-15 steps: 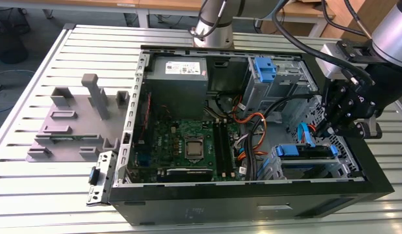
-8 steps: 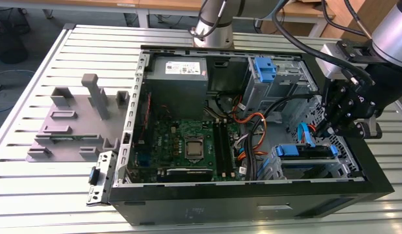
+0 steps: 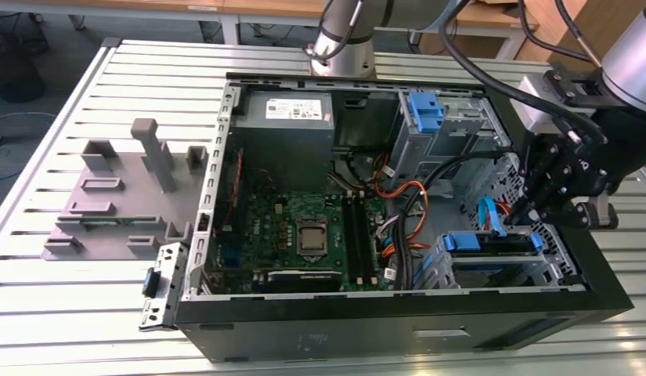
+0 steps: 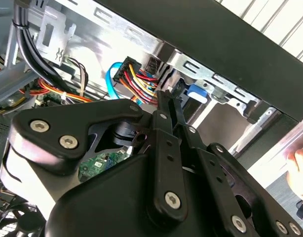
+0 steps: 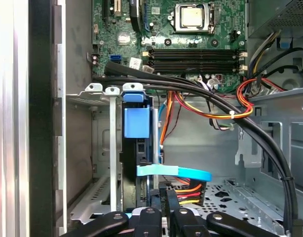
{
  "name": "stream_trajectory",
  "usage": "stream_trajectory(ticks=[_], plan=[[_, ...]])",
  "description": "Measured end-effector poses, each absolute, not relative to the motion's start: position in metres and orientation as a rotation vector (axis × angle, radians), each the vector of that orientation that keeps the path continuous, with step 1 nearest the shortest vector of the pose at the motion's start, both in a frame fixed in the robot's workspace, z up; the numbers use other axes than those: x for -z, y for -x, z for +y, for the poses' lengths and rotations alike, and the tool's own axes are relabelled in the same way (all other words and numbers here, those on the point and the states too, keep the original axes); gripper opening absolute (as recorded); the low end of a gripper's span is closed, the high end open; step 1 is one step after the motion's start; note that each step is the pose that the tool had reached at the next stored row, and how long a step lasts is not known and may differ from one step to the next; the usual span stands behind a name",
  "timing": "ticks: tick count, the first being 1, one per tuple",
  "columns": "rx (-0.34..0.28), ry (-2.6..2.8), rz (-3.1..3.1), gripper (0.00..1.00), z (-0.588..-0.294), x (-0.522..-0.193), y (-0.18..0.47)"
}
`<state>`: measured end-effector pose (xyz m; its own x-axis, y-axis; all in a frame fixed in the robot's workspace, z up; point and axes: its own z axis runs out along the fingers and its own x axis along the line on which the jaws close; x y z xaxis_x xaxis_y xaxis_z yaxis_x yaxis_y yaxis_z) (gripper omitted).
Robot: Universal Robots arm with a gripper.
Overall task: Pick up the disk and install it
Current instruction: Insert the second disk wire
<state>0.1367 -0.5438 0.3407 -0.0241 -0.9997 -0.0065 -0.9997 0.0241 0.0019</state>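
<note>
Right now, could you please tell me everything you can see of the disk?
The disk stands on edge in the metal drive cage at the case's corner, framed by its blue plastic carrier, whose tab faces outward. Only its dark edge shows. A light-blue flat cable and a coloured power lead reach its end. The gripper hangs close above it in the exterior view.

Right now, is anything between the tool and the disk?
Yes. In the first wrist view a flat light-blue cable and a bundle of red, yellow and orange wires cross just ahead of the tool, beside the blue-framed dark-edged disk standing in its bay.
</note>
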Motion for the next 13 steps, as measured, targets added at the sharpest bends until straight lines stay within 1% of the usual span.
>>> stream_trajectory(ticks=[13], plan=[[-0.010, 2.192, 2.245, 0.16, -0.5548, -0.3402, -0.1350]])
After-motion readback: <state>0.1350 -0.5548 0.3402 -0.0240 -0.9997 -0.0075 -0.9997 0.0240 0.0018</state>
